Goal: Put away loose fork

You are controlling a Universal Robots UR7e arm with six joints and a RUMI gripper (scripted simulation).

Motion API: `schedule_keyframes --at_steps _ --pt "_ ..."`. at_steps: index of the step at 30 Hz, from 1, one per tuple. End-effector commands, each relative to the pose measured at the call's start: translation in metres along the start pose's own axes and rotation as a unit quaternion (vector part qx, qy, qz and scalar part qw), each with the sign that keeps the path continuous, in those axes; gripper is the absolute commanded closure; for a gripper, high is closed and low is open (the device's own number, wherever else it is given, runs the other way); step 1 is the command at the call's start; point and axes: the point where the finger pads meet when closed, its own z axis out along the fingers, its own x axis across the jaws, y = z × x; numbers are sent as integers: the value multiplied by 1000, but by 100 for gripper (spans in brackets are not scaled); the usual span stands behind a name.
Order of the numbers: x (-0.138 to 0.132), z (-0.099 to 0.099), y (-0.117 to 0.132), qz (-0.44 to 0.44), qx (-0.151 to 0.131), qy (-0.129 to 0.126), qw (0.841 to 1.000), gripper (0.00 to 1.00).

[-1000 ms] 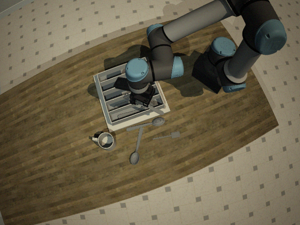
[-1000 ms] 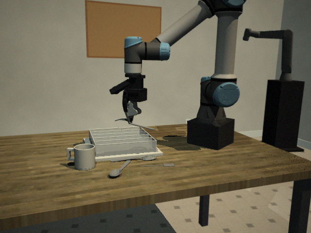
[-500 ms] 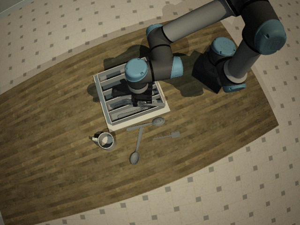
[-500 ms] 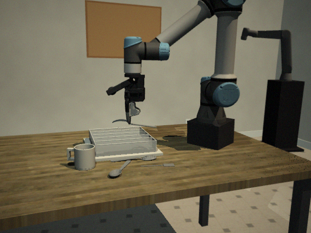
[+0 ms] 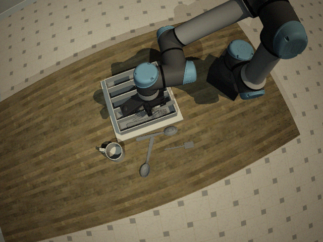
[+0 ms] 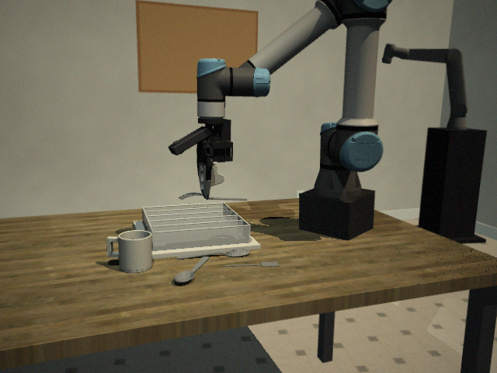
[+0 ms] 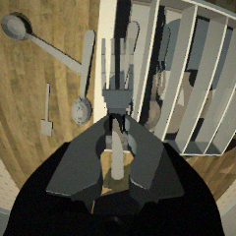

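My gripper (image 5: 149,112) (image 6: 206,194) (image 7: 117,115) is shut on the loose fork (image 5: 168,103) (image 6: 228,198) (image 7: 117,93), gripping it on the handle near the neck. It holds the fork level a little above the slotted white tray (image 5: 146,130) (image 6: 200,237) (image 7: 183,74). In the wrist view the tines hang over the tray's outermost slot on the side of the loose spoons, and lie along that slot. Thin grey cutlery lies in that slot (image 5: 159,113). Spoon-like pieces lie in the slot beside it (image 7: 156,110). The arm hides the tray's middle in the top view.
Two loose spoons (image 5: 156,134) (image 5: 147,159) (image 6: 188,273) (image 7: 49,46) (image 7: 84,84) and a small spatula (image 5: 182,146) (image 6: 252,264) (image 7: 46,115) lie on the table beside the tray. A grey mug (image 5: 113,151) (image 6: 135,250) stands at its corner. The robot base (image 6: 336,217) stands behind.
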Motion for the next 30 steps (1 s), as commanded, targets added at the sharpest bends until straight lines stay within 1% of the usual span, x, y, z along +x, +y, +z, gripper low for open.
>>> schedule_keyframes --at_steps 1,5,9,11,13,16,19,22,26,28,30 --pt "-2 0 -1 -106 2 -4 994 99" --pt "-4 -1 -1 -191 2 -4 982 99" --pt "-6 -1 -1 -276 2 -4 961 99" --pt "-6 -1 -1 -276 2 -4 961 99" --pt "-7 -1 0 -319 2 -4 948 99" --pt "-8 -1 1 -381 3 -3 924 99" --pt "-9 -1 2 -442 3 -3 897 99" --pt "-10 -1 3 -501 3 -3 866 99" --pt "-10 -1 5 -575 3 -3 818 99" --pt "-10 -1 5 -575 3 -3 818 99" --pt "-10 -1 5 -610 3 -3 792 99"
